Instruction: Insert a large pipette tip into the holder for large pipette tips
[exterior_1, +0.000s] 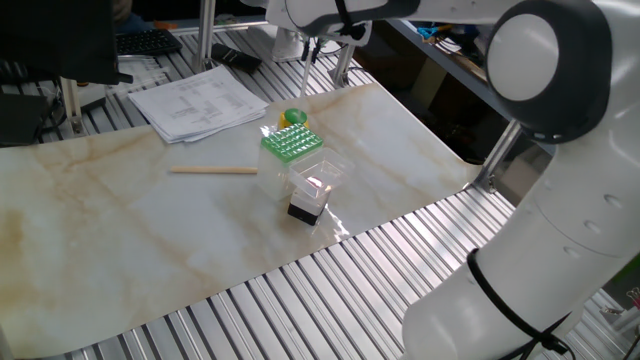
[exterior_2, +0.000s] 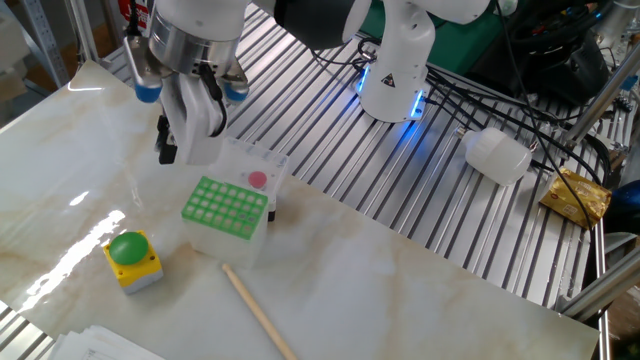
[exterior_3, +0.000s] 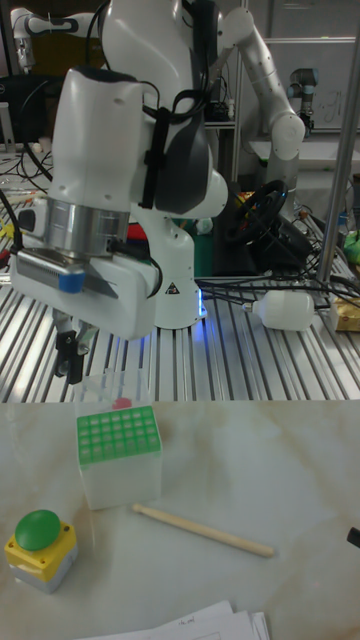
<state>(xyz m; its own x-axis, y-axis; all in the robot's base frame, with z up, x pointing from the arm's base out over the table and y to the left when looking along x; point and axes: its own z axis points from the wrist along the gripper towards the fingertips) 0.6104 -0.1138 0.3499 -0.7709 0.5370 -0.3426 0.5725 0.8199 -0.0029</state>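
Bright, even indoor light across all three views — shadows soft and faint. Glare streaks on glossy marble table (exterior_2: 60, 250), strongest patch left of yellow button box (exterior_2: 132, 262); small white glint near green rack (exterior_1: 287, 142) in one fixed view. Blue LED glow on robot base (exterior_2: 395, 75), spilling onto metal slats (exterior_3: 200, 335) in tall view. Tall view slightly soft, background a bit hazy. Clear box (exterior_1: 316, 178) hard to read — transparent, specular spots.
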